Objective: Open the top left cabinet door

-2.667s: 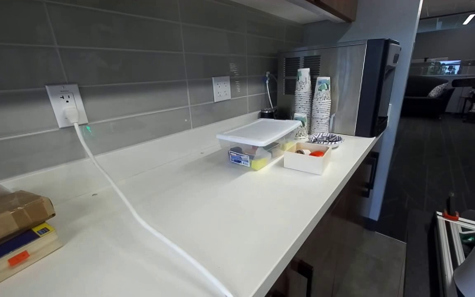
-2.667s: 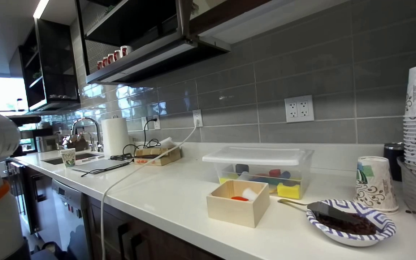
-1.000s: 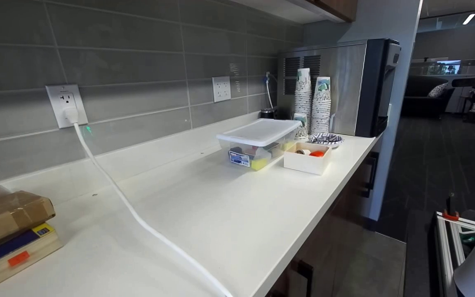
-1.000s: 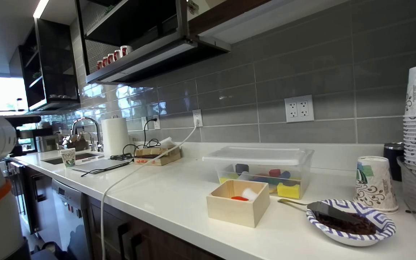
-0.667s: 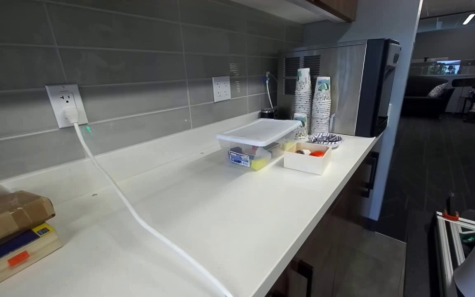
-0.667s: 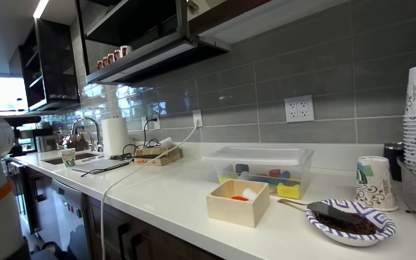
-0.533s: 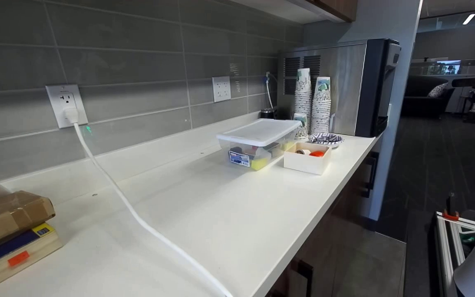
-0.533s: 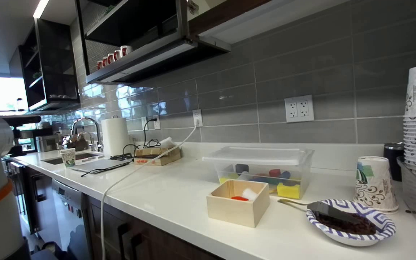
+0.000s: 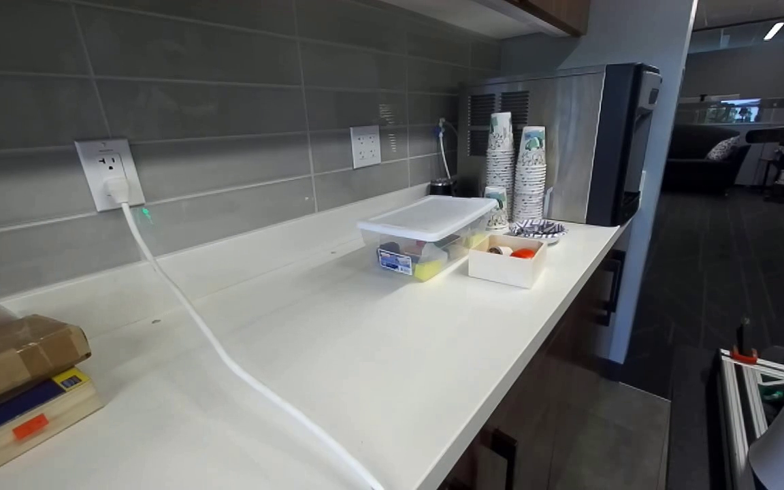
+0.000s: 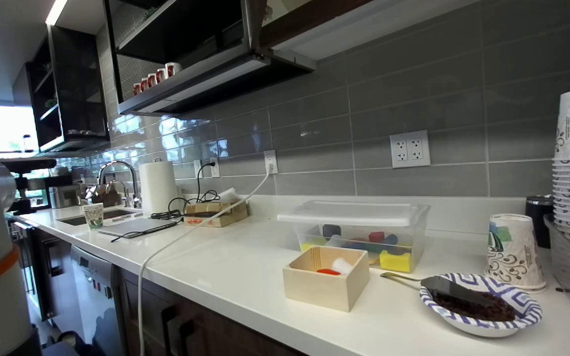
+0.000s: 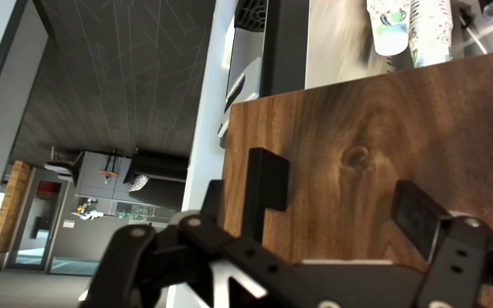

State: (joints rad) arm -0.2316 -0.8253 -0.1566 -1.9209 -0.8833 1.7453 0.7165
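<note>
A brown wooden cabinet door [image 11: 357, 128] fills much of the wrist view, which seems upside down. Its black handle [image 11: 268, 179] stands near the door's left edge in that view. My gripper [image 11: 315, 205] is open in front of the door. The handle lies between the two fingers, much closer to the left one, with a wide gap to the right finger pad [image 11: 417, 216]. I cannot tell whether the left finger touches the handle. In the exterior views the gripper is out of view. The wooden upper cabinet shows only partly in both exterior views [image 9: 559, 12] [image 10: 314, 20].
A steel ice machine [image 9: 569, 136] and stacked paper cups [image 9: 530, 177] stand under the cabinet. A plastic bin [image 10: 354, 215], a wooden box [image 10: 322, 287] and a patterned bowl [image 10: 488, 324] sit on the counter. A white cable [image 9: 229, 361] crosses it. A dark cabinet [image 10: 191, 74] adjoins.
In an exterior view, the white arm link at the left edge has drawn back to the left. The objects on the counter have not moved.
</note>
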